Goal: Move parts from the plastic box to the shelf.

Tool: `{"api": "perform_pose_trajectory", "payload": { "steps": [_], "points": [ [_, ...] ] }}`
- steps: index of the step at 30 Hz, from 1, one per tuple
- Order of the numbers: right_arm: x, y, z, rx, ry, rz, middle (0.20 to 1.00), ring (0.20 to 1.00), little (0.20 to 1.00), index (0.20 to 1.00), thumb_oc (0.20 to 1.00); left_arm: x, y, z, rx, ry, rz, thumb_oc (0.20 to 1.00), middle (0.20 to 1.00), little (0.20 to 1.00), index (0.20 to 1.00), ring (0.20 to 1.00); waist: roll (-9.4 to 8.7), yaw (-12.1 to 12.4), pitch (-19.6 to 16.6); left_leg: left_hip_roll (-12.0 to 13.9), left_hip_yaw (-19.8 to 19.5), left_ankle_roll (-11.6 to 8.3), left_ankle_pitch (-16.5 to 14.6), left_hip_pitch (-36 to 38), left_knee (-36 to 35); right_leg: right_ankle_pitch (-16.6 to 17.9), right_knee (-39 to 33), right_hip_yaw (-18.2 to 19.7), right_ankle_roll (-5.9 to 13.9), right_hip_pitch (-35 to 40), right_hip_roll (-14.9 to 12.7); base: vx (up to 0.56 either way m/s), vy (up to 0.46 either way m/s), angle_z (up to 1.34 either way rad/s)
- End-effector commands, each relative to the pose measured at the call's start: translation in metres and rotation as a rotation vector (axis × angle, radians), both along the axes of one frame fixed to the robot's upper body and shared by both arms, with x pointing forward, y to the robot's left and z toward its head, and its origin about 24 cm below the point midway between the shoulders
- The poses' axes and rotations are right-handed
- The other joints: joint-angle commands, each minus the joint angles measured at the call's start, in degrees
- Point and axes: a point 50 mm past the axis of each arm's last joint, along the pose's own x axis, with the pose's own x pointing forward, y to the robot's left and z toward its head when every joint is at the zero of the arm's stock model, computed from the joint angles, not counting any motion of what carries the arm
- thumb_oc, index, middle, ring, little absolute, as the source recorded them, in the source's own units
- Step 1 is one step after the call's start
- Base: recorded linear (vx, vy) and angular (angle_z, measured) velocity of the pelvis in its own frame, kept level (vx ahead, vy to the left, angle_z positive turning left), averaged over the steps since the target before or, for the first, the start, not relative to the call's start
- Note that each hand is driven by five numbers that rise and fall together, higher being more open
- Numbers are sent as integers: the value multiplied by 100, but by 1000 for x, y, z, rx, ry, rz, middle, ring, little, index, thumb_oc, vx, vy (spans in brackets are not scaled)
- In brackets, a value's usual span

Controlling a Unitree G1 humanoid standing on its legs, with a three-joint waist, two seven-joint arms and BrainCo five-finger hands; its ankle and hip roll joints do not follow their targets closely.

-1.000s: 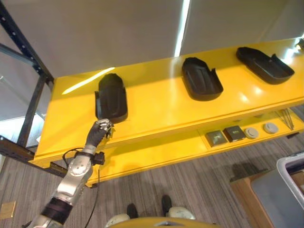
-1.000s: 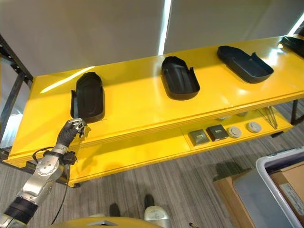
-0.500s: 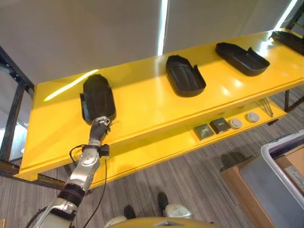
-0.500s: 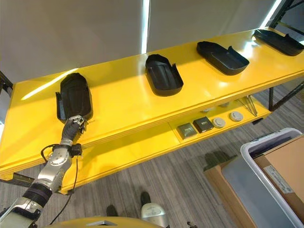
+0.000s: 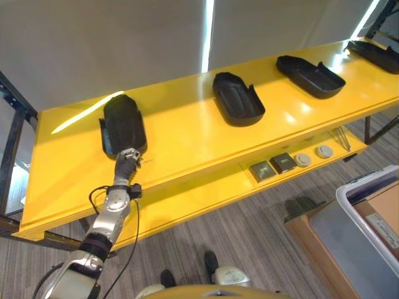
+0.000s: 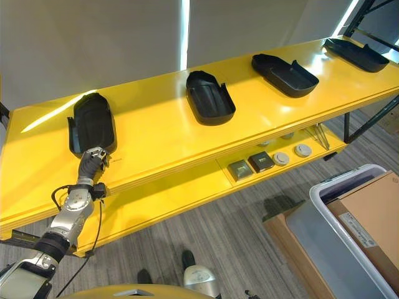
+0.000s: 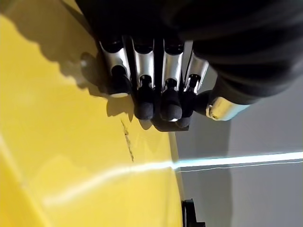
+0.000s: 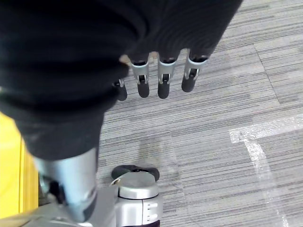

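Several black moulded parts lie in a row on the yellow shelf [image 5: 187, 140]. The leftmost part [image 5: 123, 124] lies lengthwise, and my left hand [image 5: 128, 163] is at its near end. In the left wrist view the fingers [image 7: 142, 90] are curled shut with their dark tips just above the shelf top, against the part's dark edge [image 7: 163, 126], gripping nothing. Other parts [image 5: 238, 99] [image 5: 310, 76] [image 5: 374, 55] lie further right. The plastic box [image 6: 349, 187] stands on the floor at the lower right. My right hand [image 8: 161, 75] hangs open over the carpet.
A brown cardboard carton [image 6: 374, 212] sits in the plastic box, beside a wooden board [image 5: 312, 240]. The lower yellow shelf carries two square fittings [image 5: 262, 170] [image 5: 282, 162] and two round ones [image 5: 303, 159] [image 5: 323, 151]. A dark steel upright [image 5: 12, 143] bounds the shelf's left end.
The camera has swung, shifting the whole picture and bringing the box further into view. My left hand stays at the near end of the leftmost part, its arm now straighter.
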Motion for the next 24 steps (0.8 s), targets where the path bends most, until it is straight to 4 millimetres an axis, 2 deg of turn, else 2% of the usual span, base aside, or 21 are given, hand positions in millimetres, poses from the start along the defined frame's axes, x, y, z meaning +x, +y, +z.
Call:
{"api": "perform_pose_trajectory", "payload": {
  "steps": [1, 2, 3, 4, 5, 11, 16, 18, 20, 24],
  "points": [
    [0, -3, 0, -12, 18, 46, 1000, 1000, 1000, 1000, 1000, 14, 0, 12, 3, -59, 11, 200, 200, 200, 200, 200, 10, -58, -17, 660, -14, -299, -187, -45, 183, -458, 168, 139, 401, 53, -364, 0, 0, 0],
    [0, -3, 0, -10, 17, 42, 1000, 1000, 1000, 1000, 1000, 15, -1, 17, -13, -89, 0, 332, 332, 332, 332, 332, 7, -42, -20, 651, -22, -295, -188, -31, 163, -453, 148, 122, 402, 71, -366, 0, 0, 0],
    [0, -2, 0, -9, 16, 40, 1000, 1000, 1000, 1000, 1000, 15, -2, 19, -25, -103, -10, 542, 542, 542, 542, 542, 7, -32, -22, 647, -27, -293, -187, -25, 156, -452, 144, 117, 400, 77, -367, 0, 0, 0],
    [1, -3, 0, -9, 12, 36, 1000, 1000, 1000, 1000, 1000, 14, -5, 26, -55, -151, -38, 1000, 1000, 1000, 1000, 1000, 8, -6, -15, 639, -48, -291, -186, -20, 145, -449, 135, 106, 392, 87, -370, -38, 14, 1],
    [1, -2, 0, -8, 9, 27, 1000, 1000, 1000, 1000, 1000, 11, -10, 39, -88, -215, -92, 1000, 1000, 1000, 1000, 1000, 8, 42, -5, 628, -80, -286, -191, -13, 139, -448, 120, 85, 376, 113, -373, -42, 15, 2],
    [3, -1, -1, -11, -7, -15, 1000, 1000, 1000, 1000, 1000, -11, -22, 79, -167, -386, -270, 1000, 1000, 1000, 1000, 1000, 50, 287, 4, 587, -245, -291, -185, -2, 112, -437, 48, -53, 340, 228, -398, -44, 17, 6],
    [4, -2, -1, -20, -15, -53, 1000, 1000, 1000, 1000, 1000, -30, -22, 101, -309, -477, -381, 1000, 1000, 1000, 1000, 1000, 113, 508, -75, 542, -364, -299, -167, 2, 55, -459, 17, -199, 327, 293, -415, -60, 32, 17],
    [6, -2, -2, -29, -20, -52, 1000, 1000, 1000, 1000, 1000, -35, -20, 103, -371, -476, -415, 1000, 1000, 1000, 1000, 1000, 129, 629, -141, 524, -407, -305, -155, 1, 34, -464, 17, -283, 328, 306, -424, -109, 40, 15],
    [10, 0, -3, -37, -24, -53, 1000, 1000, 1000, 1000, 1000, -42, -19, 95, -447, -439, -441, 1000, 1000, 1000, 1000, 1000, 142, 789, -224, 502, -477, -312, -142, -22, 31, -457, 17, -396, 344, 310, -441, -125, 37, 13],
    [14, -1, -2, -42, -28, -50, 1000, 1000, 1000, 1000, 1000, -45, -15, 82, -500, -380, -395, 1000, 1000, 1000, 1000, 1000, 148, 893, -273, 471, -547, -306, -140, -45, 28, -454, 17, -468, 354, 315, -454, -57, 19, 10]
  ]
}}
